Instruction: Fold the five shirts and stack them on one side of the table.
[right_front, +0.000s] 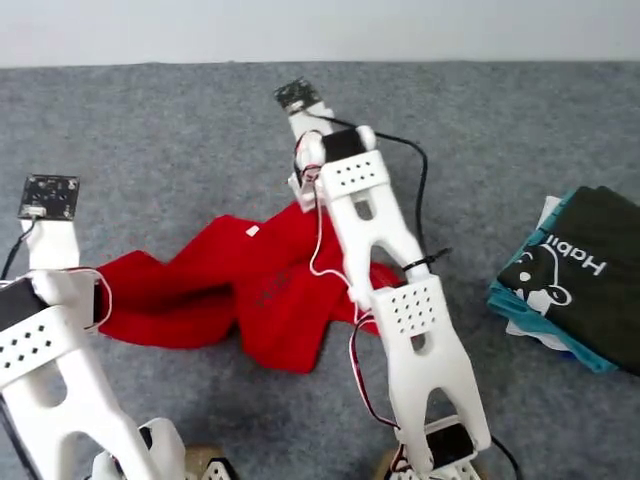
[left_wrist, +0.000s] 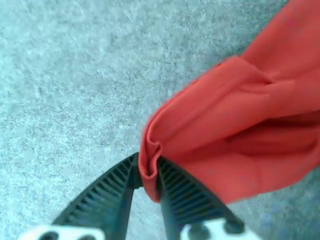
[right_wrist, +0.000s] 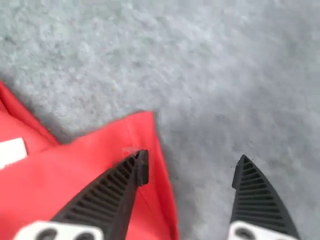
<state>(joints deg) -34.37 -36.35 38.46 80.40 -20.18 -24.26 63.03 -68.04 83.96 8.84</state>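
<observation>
Left claw is clenched on a bunched fold of the red shirt, low in the left wrist view, and the cloth sits close to the tips. I judge that a strong pull could draw this thin fold out of the grip. Right claw is released and wide. One finger stands over a corner of the shirt, the other over the bare table. If it closes from this height, it may take only the hem, or nothing at all. In the high view the shirt lies crumpled at centre left of the frame, not yet flat, so a fold made now would probably come out crooked. Stack of folded shirts lies at the right edge, well apart from the shirt.
</observation>
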